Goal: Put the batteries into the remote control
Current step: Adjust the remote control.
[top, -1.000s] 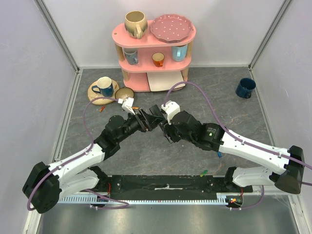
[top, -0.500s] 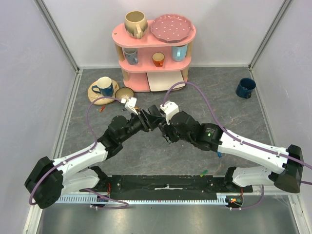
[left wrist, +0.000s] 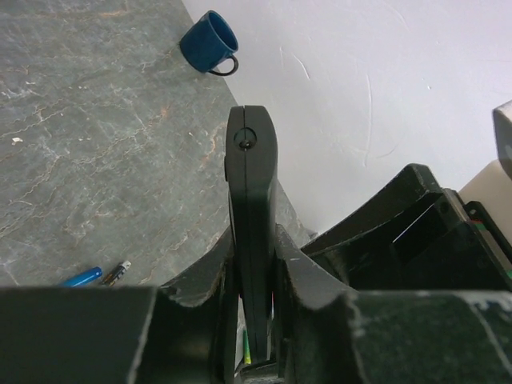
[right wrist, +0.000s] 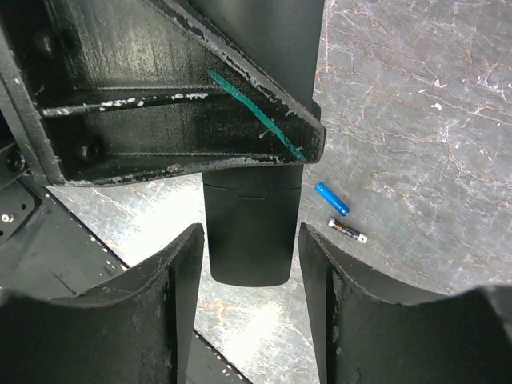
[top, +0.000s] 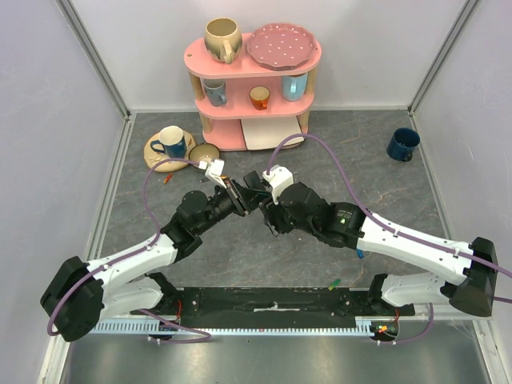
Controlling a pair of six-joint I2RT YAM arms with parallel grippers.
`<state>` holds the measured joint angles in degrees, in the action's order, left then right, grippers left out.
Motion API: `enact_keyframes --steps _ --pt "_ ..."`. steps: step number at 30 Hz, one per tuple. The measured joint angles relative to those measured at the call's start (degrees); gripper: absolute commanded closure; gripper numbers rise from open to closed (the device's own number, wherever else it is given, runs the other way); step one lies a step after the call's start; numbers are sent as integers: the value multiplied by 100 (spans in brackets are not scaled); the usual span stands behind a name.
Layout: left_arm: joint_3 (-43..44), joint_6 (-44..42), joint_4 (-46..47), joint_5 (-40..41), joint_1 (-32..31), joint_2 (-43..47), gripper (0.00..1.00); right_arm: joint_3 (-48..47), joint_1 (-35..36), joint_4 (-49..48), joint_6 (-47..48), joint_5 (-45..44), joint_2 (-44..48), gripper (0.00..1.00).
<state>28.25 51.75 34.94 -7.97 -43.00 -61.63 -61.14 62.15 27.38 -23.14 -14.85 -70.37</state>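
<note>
left fingers (left wrist: 200, 282) clamp the slim black remote (left wrist: 252, 186); right fingers (right wrist: 178, 304) spread around it.

Remote control (left wrist: 252, 184): lower end buried between left gripper (left wrist: 254, 268) fingers. Right wrist view: upper half hidden behind that gripper; right gripper (right wrist: 250, 264) contact with it unclear. Batteries (right wrist: 331, 198): markings too small to read

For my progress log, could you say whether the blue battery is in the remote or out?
Out: the blue battery lies on the table beside a dark battery; the left fingers hold the remote control.
</note>
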Motion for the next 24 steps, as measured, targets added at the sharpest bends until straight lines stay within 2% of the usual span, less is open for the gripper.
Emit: enact_keyframes --steps 2,4,14,16,20,24 --pt "-11 -4 -9 15 0 -4 98 0 0 -4 -44 -2 0 25" --pt "-22 -4 -11 39 2 -28 98 0 0 -13 -74 -7 2 21" --pt "-52 -4 -76 254 11 -57 98 -44 15 280 -177 -59 192 11" --pt "-59 -4 -127 345 20 -20 98 -61 15 417 -286 -232 444 5" --pt "-310 0 -48 374 98 286 98 125 -70 372 -872 -905 1333 4" --pt "-785 227 385 170 334 612 98 1091 -592 -365 -1646 -520 2170 2"
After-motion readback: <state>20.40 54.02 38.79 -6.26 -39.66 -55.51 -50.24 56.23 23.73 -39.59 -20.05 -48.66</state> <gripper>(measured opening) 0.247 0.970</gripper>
